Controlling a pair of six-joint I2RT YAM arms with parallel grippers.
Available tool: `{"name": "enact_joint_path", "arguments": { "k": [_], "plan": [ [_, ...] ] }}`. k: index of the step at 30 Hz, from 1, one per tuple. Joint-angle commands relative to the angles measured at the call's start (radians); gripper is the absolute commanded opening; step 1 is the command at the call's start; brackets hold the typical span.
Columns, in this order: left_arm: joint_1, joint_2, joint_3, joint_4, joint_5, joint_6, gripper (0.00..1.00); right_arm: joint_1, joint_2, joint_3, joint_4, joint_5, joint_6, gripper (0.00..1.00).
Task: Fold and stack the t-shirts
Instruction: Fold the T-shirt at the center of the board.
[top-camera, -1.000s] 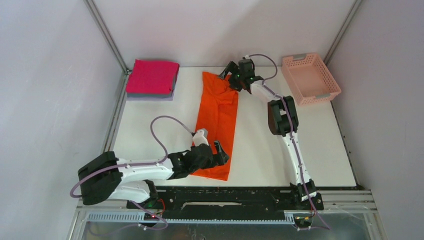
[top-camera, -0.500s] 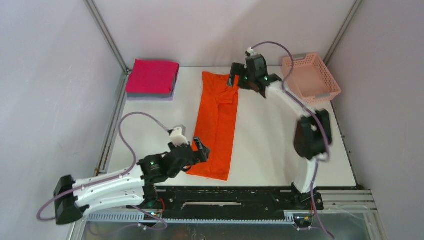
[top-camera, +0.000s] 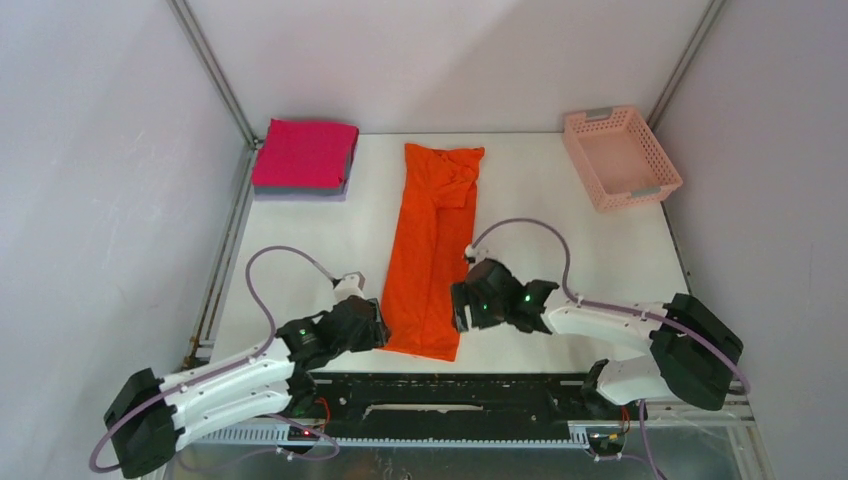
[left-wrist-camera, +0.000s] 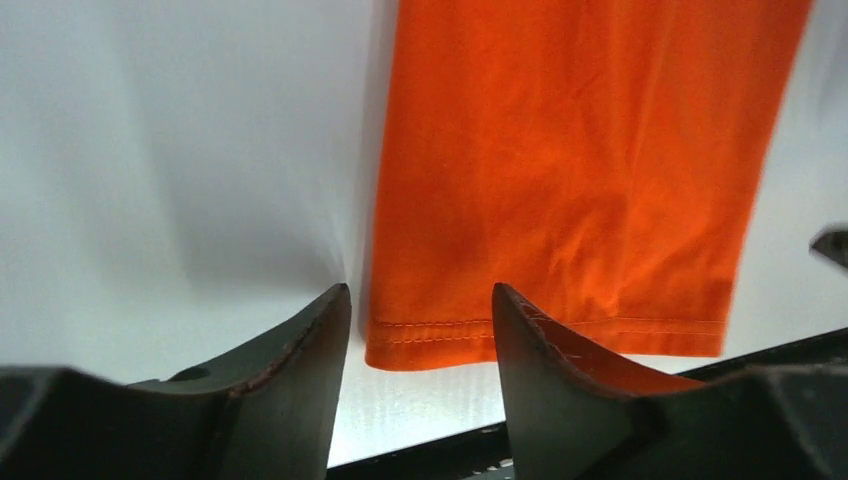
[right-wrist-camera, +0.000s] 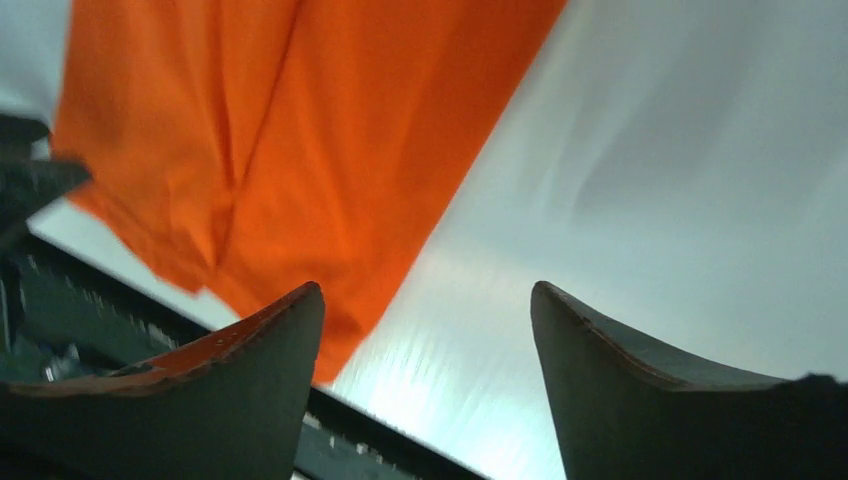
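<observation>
The orange t-shirt (top-camera: 434, 250) lies folded into a long narrow strip down the middle of the table, hem nearest me. My left gripper (top-camera: 375, 328) is open, low at the hem's left corner; the left wrist view shows the hem (left-wrist-camera: 450, 332) just beyond the spread fingers. My right gripper (top-camera: 458, 308) is open beside the strip's right edge near the hem; the right wrist view shows the orange cloth (right-wrist-camera: 290, 150) to the left of its fingers. A folded magenta-pink shirt (top-camera: 305, 153) sits on a folded grey one (top-camera: 300, 193) at the far left corner.
A pale pink lattice basket (top-camera: 620, 157) stands at the far right corner. The table's near edge and black arm rail (top-camera: 450, 385) run just behind both grippers. A metal frame post (top-camera: 215, 80) rises at the far left.
My right arm has swung from the shirt's far collar end down to the near right side by the hem. My left gripper has drawn back left and nearer, off the cloth to its left hem corner.
</observation>
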Motion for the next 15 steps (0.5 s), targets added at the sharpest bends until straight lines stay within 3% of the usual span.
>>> {"name": "enact_joint_path", "arguments": {
  "k": [1,8,12,15],
  "plan": [
    [0.014,0.093,-0.01,0.057,0.056,0.049,0.52,0.121,-0.012,-0.03,0.092,-0.084,0.058,0.74],
    [0.016,0.158,-0.015,0.069,0.071,0.048,0.26,0.226,0.074,-0.034,0.089,-0.121,0.079,0.63],
    [0.015,0.156,-0.004,0.025,0.081,0.04,0.01,0.254,0.099,-0.038,0.096,-0.124,0.084,0.58],
    [0.015,0.129,-0.012,0.005,0.094,0.033,0.0,0.274,0.12,-0.048,0.111,-0.125,0.087,0.54]
  ]
}}
